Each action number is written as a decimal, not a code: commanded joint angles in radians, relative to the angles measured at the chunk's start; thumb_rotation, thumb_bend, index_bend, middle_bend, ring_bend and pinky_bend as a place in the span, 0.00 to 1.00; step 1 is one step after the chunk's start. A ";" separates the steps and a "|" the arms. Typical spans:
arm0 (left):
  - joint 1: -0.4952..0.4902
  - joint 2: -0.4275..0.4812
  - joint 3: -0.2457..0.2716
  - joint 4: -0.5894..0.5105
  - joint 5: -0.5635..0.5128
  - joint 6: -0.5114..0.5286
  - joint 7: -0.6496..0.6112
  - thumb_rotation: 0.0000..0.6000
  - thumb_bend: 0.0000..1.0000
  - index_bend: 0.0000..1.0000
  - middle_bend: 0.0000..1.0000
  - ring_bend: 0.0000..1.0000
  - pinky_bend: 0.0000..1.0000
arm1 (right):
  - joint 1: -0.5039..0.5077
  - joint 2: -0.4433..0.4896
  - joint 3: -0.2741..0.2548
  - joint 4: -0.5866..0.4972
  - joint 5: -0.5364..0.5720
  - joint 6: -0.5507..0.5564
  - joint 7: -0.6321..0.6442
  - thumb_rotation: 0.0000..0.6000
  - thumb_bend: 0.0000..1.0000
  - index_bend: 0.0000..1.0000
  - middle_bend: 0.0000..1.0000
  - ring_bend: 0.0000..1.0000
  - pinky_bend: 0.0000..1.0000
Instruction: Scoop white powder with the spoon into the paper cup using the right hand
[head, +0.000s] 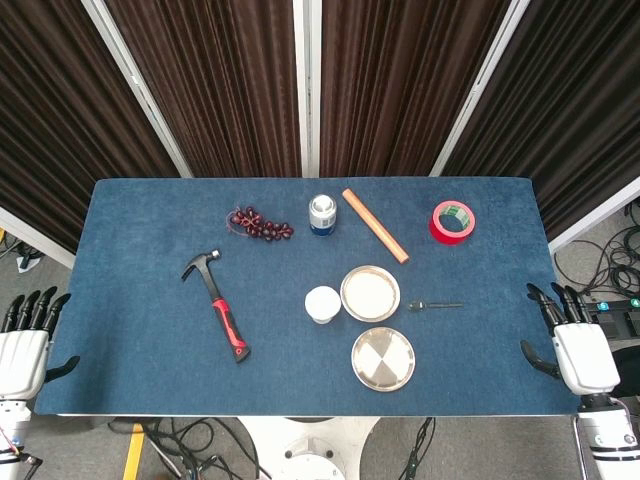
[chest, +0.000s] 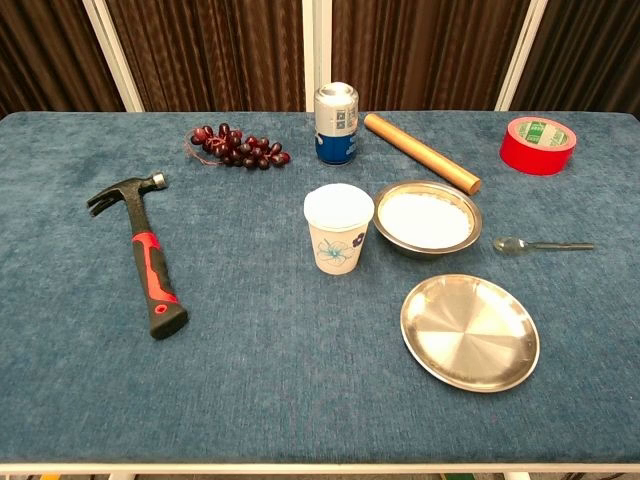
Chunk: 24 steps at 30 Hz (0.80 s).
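While both hands rest released, we must send the right hand (head: 583, 352) to the spoon (chest: 540, 244), at three o'clock of the powder bowl (chest: 428, 219).

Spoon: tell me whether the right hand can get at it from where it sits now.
Probably yes. The spoon lies alone on the cloth, handle toward the right hand, which is open at the table edge. Nothing lies between them; the bowl sits on the spoon's far side.

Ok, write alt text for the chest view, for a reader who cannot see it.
A paper cup stands on a blue table beside a metal bowl of white powder, with a spoon lying to the bowl's right. An empty metal plate sits nearer; a hammer, grapes, can, wooden stick and red tape lie around. No hand shows.
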 joint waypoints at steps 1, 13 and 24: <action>0.001 0.000 -0.001 0.000 -0.001 0.002 -0.001 1.00 0.07 0.19 0.17 0.04 0.05 | -0.004 0.002 0.002 -0.001 -0.001 0.008 -0.001 1.00 0.23 0.00 0.20 0.00 0.00; 0.000 0.003 -0.001 -0.007 0.015 0.012 -0.001 1.00 0.07 0.19 0.17 0.04 0.05 | 0.036 -0.022 0.025 -0.031 0.021 -0.042 -0.097 1.00 0.23 0.00 0.22 0.00 0.00; 0.003 -0.003 0.001 0.002 0.004 0.004 -0.007 1.00 0.07 0.19 0.17 0.04 0.05 | 0.262 -0.198 0.087 0.114 0.179 -0.393 -0.247 1.00 0.08 0.19 0.28 0.00 0.00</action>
